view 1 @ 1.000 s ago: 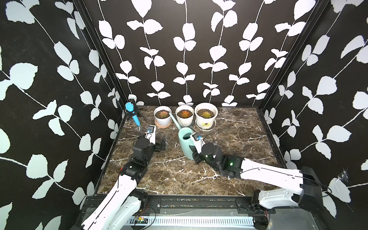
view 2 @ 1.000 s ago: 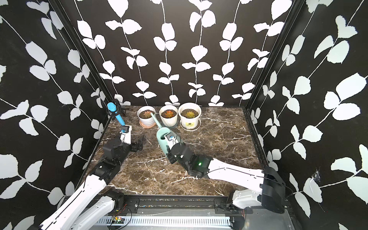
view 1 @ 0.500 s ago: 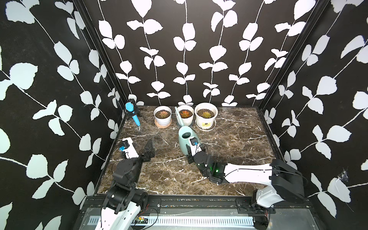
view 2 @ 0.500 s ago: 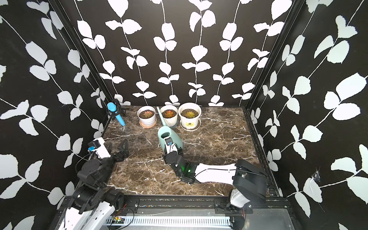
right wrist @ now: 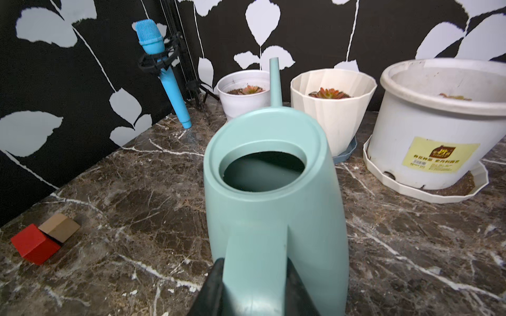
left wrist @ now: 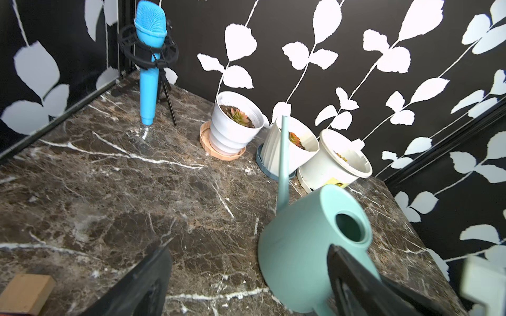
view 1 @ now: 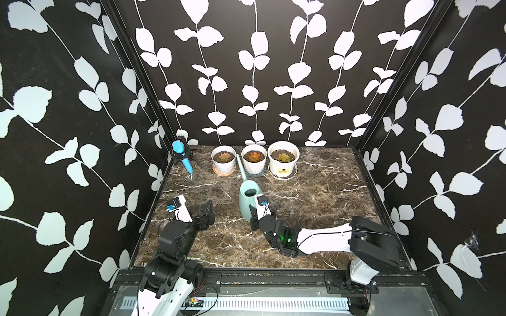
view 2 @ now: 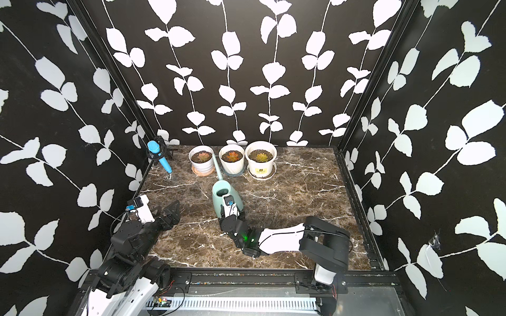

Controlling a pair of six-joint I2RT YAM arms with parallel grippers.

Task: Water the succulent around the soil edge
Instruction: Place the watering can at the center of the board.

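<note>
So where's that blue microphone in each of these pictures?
In a top view: blue microphone in the far left corner.
In a top view: microphone, same corner.
Left wrist: microphone by the wall corner.
Right wrist: microphone beyond the watering can.
Shared landmark: the white pot beside it.

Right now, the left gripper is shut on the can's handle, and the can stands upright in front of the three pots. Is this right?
Not quite: it is the right gripper that is shut on the handle of the can, as the right wrist view shows. The left gripper is open and holds nothing. The rest is right.
</note>
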